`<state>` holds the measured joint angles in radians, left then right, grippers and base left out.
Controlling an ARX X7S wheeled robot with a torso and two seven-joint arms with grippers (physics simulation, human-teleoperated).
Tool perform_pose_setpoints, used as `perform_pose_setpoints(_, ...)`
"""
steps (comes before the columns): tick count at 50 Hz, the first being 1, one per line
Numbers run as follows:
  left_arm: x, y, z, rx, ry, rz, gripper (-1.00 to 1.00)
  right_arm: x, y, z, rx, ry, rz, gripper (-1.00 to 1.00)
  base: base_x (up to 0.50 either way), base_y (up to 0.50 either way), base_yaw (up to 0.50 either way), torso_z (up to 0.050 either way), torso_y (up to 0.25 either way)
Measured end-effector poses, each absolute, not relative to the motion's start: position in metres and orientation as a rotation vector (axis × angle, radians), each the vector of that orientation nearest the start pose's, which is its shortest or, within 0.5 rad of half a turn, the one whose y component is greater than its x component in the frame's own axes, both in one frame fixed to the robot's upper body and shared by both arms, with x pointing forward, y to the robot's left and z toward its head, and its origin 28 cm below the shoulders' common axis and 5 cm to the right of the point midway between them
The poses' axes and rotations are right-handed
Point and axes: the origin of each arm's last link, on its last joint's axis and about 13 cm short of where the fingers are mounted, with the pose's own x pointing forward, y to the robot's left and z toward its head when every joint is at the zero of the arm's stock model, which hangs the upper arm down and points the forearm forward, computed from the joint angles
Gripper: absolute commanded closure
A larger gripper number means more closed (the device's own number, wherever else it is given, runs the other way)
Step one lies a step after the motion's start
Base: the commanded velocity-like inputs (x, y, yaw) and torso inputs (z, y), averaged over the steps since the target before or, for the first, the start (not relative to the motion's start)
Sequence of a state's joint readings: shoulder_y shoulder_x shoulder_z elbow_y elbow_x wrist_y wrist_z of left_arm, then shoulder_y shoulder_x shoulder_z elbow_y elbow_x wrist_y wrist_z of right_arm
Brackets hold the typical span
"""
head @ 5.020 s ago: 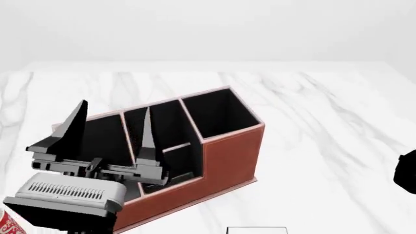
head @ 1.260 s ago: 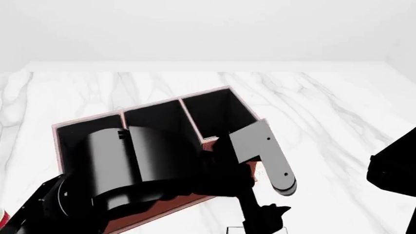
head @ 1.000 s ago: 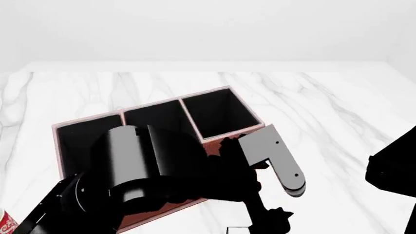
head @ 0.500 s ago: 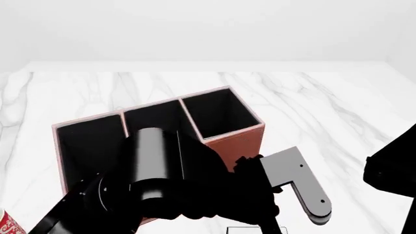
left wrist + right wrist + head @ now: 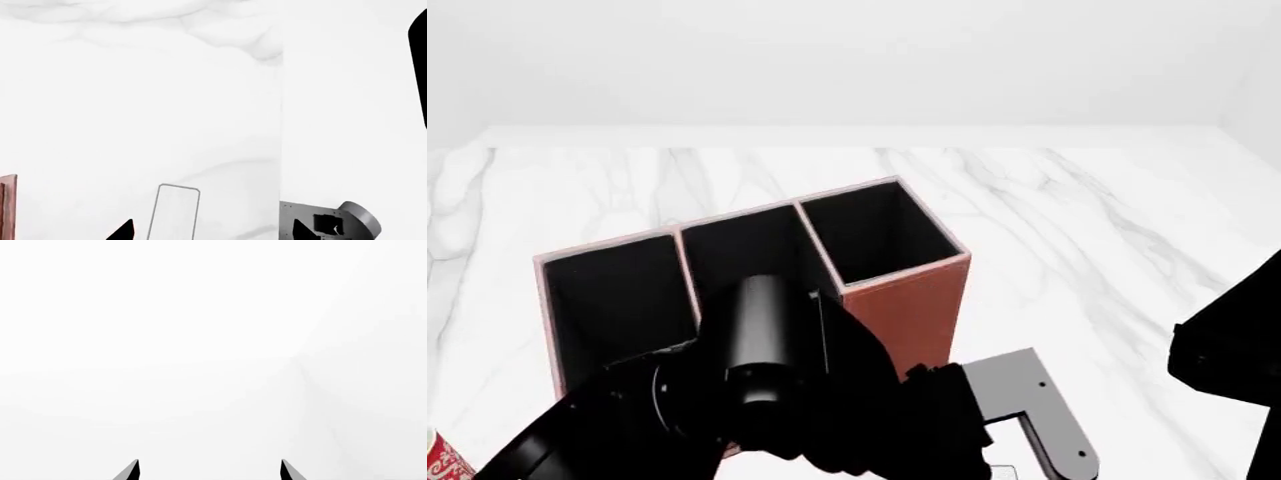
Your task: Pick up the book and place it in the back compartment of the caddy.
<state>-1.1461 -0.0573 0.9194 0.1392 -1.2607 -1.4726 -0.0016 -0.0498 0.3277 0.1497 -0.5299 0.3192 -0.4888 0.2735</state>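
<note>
A white marble table [image 5: 1068, 210] fills the head view, pale grey veins running across it; a plain white wall stands behind. On the table sits the caddy [image 5: 914, 300], a reddish-brown organiser box lined in black; three open cells show along its far side, and the cell at the right end has the tallest wall. The left arm [image 5: 774, 390], bulky and black with a grey bracket near its wrist, reaches across in front of the caddy and hides the box's near cells. The book [image 5: 175, 212] is seen best from the left wrist view: a slim white rectangle with a thin grey outline, lying flat on the marble; it sits between the two dark tips of the left gripper [image 5: 213, 231], whose fingers are spread wide and grasp nothing; whether they touch the book cannot be told. In the head view only a sliver of the book peeks out at the bottom edge, just beside the caddy's near side. A bit of red mug [image 5: 441, 460] shows at the lower left corner. The right gripper [image 5: 210, 470] faces blank white; its two tips stand well apart, holding nothing.
</note>
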Motion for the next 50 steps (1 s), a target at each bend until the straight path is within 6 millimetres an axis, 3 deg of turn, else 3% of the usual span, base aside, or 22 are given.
perform_pose_setpoints(50,0.275,0.087,0.189,0.583,0.812,-1.297,-1.0,0.179,-0.166,0.159,0.101,-0.969,-0.203,-1.0,0.0,0.0,0.0,0.0,0.0)
